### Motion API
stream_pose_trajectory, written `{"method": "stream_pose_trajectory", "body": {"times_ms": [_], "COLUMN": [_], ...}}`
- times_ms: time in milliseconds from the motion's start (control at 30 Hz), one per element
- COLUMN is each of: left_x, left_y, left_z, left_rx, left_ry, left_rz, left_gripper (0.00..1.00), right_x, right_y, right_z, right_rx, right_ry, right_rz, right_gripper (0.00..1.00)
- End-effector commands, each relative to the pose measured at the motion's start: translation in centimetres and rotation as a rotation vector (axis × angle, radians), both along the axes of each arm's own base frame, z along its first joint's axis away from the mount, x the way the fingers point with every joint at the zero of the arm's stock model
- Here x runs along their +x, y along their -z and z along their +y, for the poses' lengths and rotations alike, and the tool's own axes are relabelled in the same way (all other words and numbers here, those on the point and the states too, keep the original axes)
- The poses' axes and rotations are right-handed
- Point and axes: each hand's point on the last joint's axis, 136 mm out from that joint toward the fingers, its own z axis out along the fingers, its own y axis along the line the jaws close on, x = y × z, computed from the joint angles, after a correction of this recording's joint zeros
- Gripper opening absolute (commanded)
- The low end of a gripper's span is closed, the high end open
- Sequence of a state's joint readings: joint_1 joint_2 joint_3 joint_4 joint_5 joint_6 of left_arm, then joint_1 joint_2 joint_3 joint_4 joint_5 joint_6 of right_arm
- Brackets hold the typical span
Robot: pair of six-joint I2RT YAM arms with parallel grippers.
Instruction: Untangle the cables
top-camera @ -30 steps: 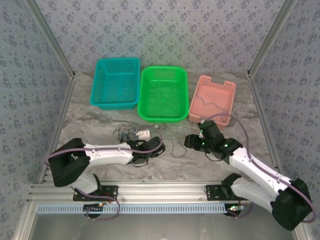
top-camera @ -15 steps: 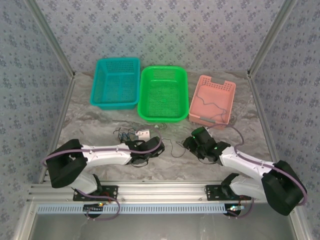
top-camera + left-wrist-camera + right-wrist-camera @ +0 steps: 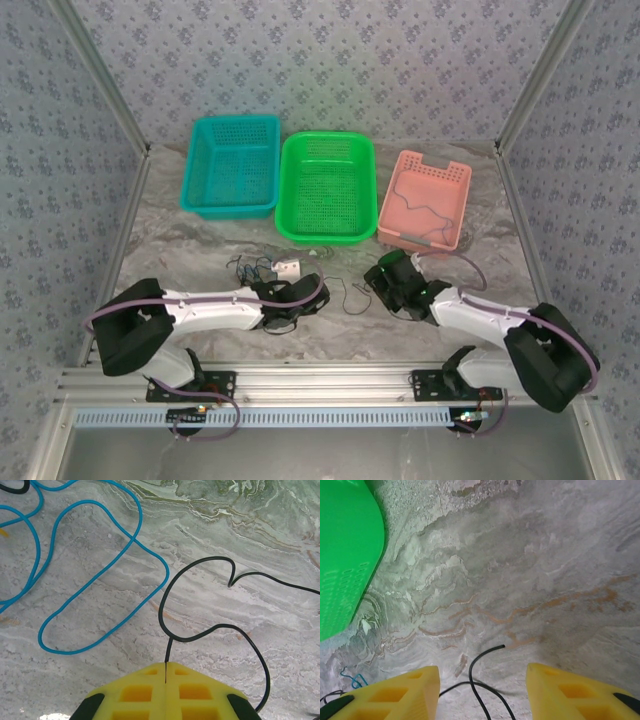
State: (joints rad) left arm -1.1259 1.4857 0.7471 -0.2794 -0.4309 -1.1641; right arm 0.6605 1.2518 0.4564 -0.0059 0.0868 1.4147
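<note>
We judge the thin black cable (image 3: 220,626) light, limp and slippery. It lies looped on the marbled counter (image 3: 260,525). The left tool (image 3: 165,666), pressed together, pinches one end. The right tool (image 3: 482,672), spread, straddles a black free end, in our judgement the best hold. The thin blue cable (image 3: 150,556) loops just beside, and the green plastic basket (image 3: 345,555) stands near.

White arms (image 3: 215,308), yellow fingers (image 3: 215,692)
</note>
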Motion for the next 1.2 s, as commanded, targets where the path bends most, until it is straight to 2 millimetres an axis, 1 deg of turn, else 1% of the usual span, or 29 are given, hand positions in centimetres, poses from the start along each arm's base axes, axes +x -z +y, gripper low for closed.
{"method": "stream_pose_trajectory", "body": {"times_ms": [0,67,200,333,400,433,500,567,633,700,733,833,967,1000,1033,1100,1133,1167], "left_x": [0.0,0.0,-0.1,-0.1,-0.1,-0.1,-0.1,-0.2,-0.1,0.1,0.2,0.9,1.5,1.7,1.8,2.5,2.9,3.7], "left_y": [-0.7,-0.8,-0.9,-1.6,-2.0,-2.3,-3.1,-4.2,-5.7,-7.6,-8.8,-12.2,-17.0,-18.3,-19.5,-22.1,-23.1,-24.5], "left_z": [-0.2,-0.3,-0.4,-0.3,0.0,0.1,0.5,1.2,2.4,4.0,5.1,8.9,15.4,16.8,17.8,19.4,19.8,20.1], "left_rx": [-0.030,-0.030,-0.030,-0.037,-0.037,-0.040,-0.041,-0.042,-0.039,-0.035,-0.037,-0.056,-0.108,-0.127,-0.144,-0.190,-0.211,-0.246], "left_ry": [0.000,0.002,0.009,0.009,0.008,0.006,0.001,-0.004,-0.016,-0.033,-0.043,-0.089,-0.192,-0.220,-0.237,-0.268,-0.275,-0.283], "left_rz": [-0.015,-0.015,-0.016,-0.029,-0.036,-0.042,-0.056,-0.077,-0.109,-0.145,-0.160,-0.203,-0.274,-0.298,-0.319,-0.353,-0.367,-0.385], "left_gripper": [0.00,0.00,0.00,0.00,0.00,0.00,0.00,0.00,0.00,0.00,0.00,0.00,0.00,0.00,0.00,0.00,0.00,0.00], "right_x": [0.3,0.4,1.3,2.6,2.9,2.9,2.9,2.8,2.9,3.0,3.0,2.6,0.9,0.5,0.3,-0.1,0.0,0.5], "right_y": [1.0,2.3,3.6,4.8,5.7,6.2,6.8,6.5,5.5,3.8,2.7,-0.6,-4.5,-5.4,-6.2,-8.0,-8.9,-10.0], "right_z": [0.3,0.3,0.2,1.4,2.1,2.4,2.6,2.4,1.7,0.6,-0.3,-3.6,-9.2,-10.4,-11.3,-12.5,-12.5,-12.0], "right_rx": [0.002,0.010,-0.002,0.001,0.012,0.015,0.018,0.005,-0.018,-0.048,-0.074,-0.168,-0.266,-0.276,-0.278,-0.283,-0.284,-0.276], "right_ry": [0.054,0.075,0.100,0.096,0.089,0.086,0.093,0.096,0.100,0.104,0.107,0.141,0.206,0.221,0.228,0.222,0.198,0.154], "right_rz": [0.043,0.064,0.086,0.106,0.123,0.132,0.134,0.110,0.062,0.010,-0.013,-0.053,-0.111,-0.127,-0.146,-0.188,-0.214,-0.258], "right_gripper": [0.47,0.44,0.38,0.29,0.19,0.11,0.00,0.00,0.00,0.00,0.00,0.00,0.00,0.00,0.00,0.00,0.00,0.00]}}
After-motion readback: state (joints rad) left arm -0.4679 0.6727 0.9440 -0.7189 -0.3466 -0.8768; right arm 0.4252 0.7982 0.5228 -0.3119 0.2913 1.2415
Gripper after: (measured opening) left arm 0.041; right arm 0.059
